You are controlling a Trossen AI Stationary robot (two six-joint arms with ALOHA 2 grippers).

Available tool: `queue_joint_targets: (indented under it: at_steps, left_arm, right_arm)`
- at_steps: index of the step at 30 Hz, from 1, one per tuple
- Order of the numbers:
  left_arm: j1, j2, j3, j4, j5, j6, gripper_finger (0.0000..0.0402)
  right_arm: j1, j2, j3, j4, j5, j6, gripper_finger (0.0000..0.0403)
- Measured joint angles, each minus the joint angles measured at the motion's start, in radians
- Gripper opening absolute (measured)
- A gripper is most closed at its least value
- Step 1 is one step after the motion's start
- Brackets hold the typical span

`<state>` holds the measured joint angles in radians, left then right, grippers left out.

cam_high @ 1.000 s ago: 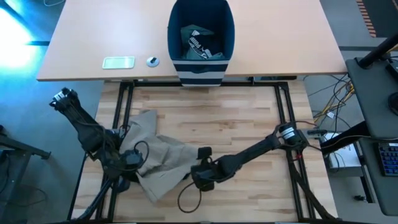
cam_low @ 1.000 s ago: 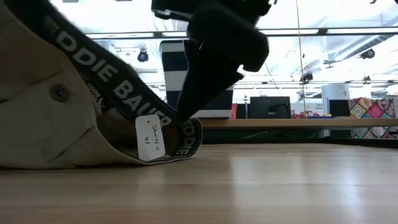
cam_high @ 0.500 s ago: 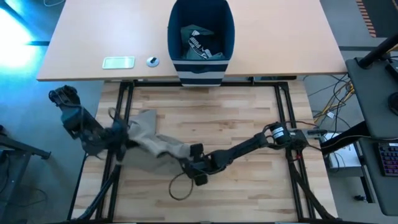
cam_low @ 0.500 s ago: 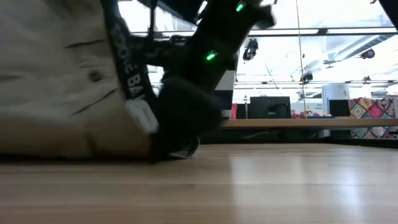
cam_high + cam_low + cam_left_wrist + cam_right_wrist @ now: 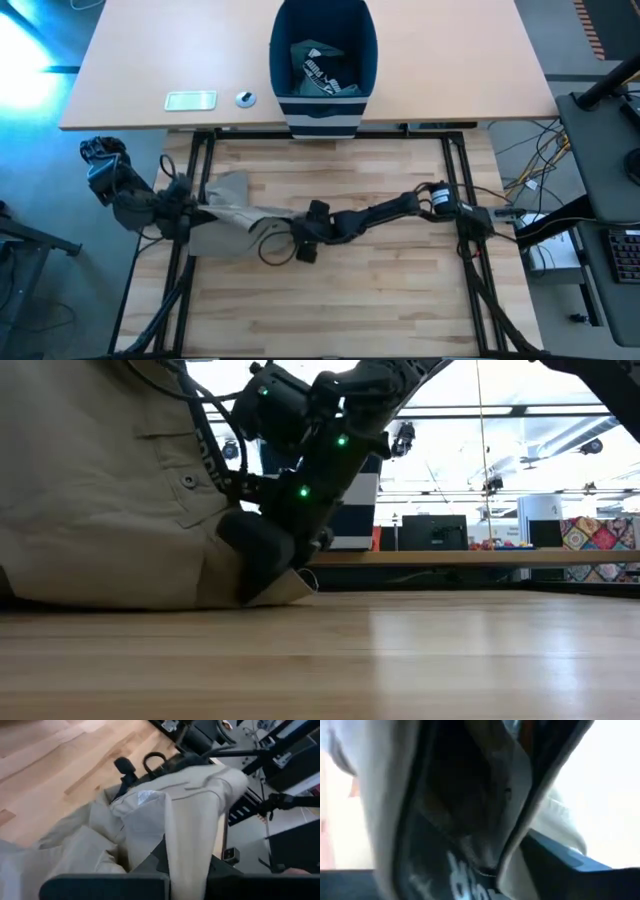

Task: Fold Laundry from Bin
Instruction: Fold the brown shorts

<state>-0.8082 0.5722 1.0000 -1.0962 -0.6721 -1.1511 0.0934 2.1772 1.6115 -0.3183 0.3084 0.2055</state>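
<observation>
A beige garment (image 5: 228, 215) with a black lettered waistband lies bunched on the wooden table's left half, its lower edge (image 5: 120, 598) on the table. My left gripper (image 5: 183, 207) is shut on its left end. My right gripper (image 5: 300, 240) is closing on its right end, low over the table (image 5: 262, 555). A black cord loop (image 5: 270, 248) hangs from the right gripper. The navy bin (image 5: 323, 60) stands at the far edge, with a grey garment with white lettering (image 5: 320, 68) on its black waistband inside. My left gripper pinches a bunched fold of the beige cloth (image 5: 186, 851) between its two fingers, coming level from the table's left. The cloth runs away from the fingers toward the other arm. My right gripper is closing on the garment's waistband end (image 5: 457, 870), coming from the table's right. The cloth fills its wrist view above the fingers. A corner of the cloth (image 5: 285, 590) below the gripper touches the table.
A white flat device (image 5: 190, 100) and a small round object (image 5: 245, 98) lie on the far desk, left of the bin. Bare wood (image 5: 400, 290) spreads over the table's right and near parts. Black frame bars (image 5: 200, 160) run along the table's edges.
Both grippers have gone toward the table's far edge and a little left, the left still shut on the garment, the right closing on it. The garment has been dragged with them from the near left part of the table and drawn into a narrower strip between them. The cord loop has followed.
</observation>
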Motion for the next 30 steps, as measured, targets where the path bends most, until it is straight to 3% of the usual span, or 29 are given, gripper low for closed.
queue_joint_targets:
  at_steps: [5,6,9,14,20,27,30]
  left_arm:
    - [0.000,0.001,0.046,0.001,0.001,0.091,0.0000]
    - [0.000,0.005,0.064,0.006,-0.004,0.119,0.0000]
    - [0.000,0.032,0.138,0.065,-0.038,0.248,0.0000]
    - [0.000,0.127,0.306,0.245,-0.045,0.590,0.0000]
    - [0.000,0.270,0.499,0.264,-0.089,0.760,0.0000]
    - [0.000,0.452,0.671,0.287,0.056,0.781,0.0000]
    - [0.000,0.534,0.724,0.273,0.030,0.783,0.0000]
  right_arm:
    - [-0.006,-0.048,0.054,-0.129,-0.030,-0.027,0.0036]
    - [-0.006,-0.065,0.081,-0.186,-0.025,-0.042,0.0025]
    - [0.004,-0.137,0.201,-0.412,0.019,-0.078,0.0013]
    - [0.053,-0.272,0.456,-0.704,0.051,-0.107,0.0011]
    - [0.142,-0.414,0.639,-0.714,0.023,-0.086,0.0010]
    - [0.265,-0.532,0.736,-0.636,-0.252,0.033,0.0010]
    - [0.302,-0.572,0.735,-0.675,-0.269,0.079,0.0010]
